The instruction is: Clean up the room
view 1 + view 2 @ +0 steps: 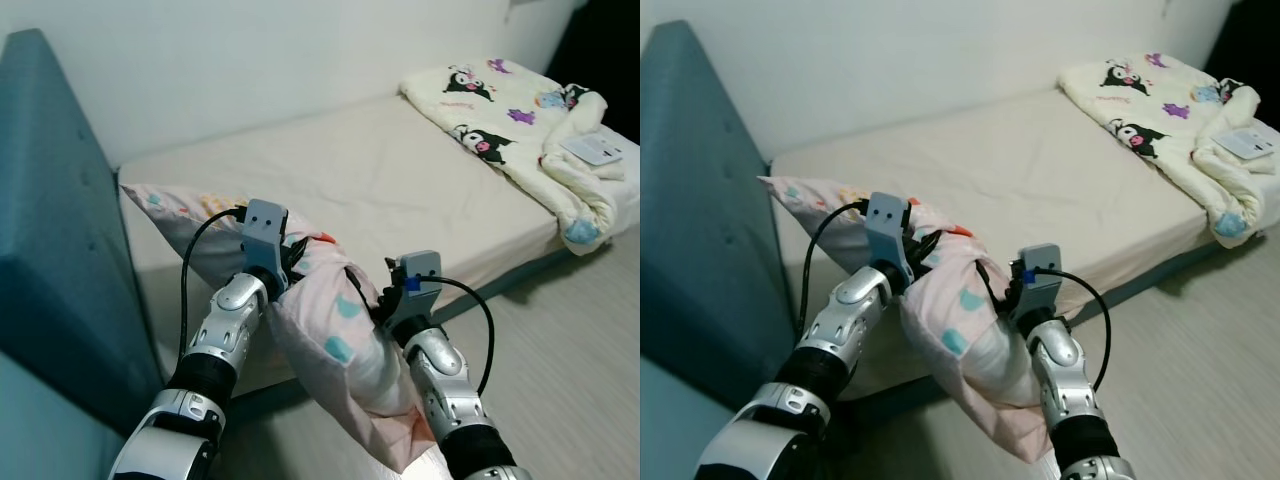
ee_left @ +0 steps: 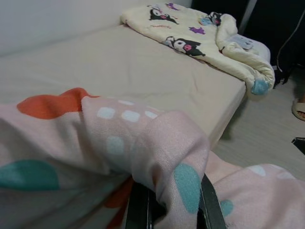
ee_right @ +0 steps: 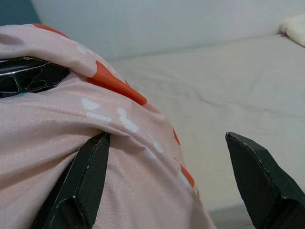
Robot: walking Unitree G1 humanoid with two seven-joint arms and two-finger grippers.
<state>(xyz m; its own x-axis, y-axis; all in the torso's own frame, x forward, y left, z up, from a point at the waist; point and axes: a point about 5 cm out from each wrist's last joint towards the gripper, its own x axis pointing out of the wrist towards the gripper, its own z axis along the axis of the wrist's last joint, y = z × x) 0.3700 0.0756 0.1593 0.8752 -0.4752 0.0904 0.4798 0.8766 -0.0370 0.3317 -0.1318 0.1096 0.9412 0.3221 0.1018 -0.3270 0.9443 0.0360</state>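
Note:
A pink pillow (image 1: 330, 330) with teal and orange patches hangs over the near edge of the bed (image 1: 380, 170), its top end held up above the mattress. At that upper part my left gripper (image 1: 290, 265) is shut on it. The left wrist view shows a fold of pillow fabric (image 2: 176, 157) pinched between the two black fingers (image 2: 138, 210). My right gripper (image 1: 375, 300) is at the pillow's right side, open. Its fingers (image 3: 86, 181) are spread wide in the right wrist view, and the pillow (image 3: 71, 119) rests against one of them.
A teal padded headboard (image 1: 60, 250) stands close on the left. A cream cartoon-print blanket (image 1: 510, 120) is bunched at the bed's far right end, with a flat white item (image 1: 595, 150) on it. Wood-look floor (image 1: 570, 340) runs along the bed's right side.

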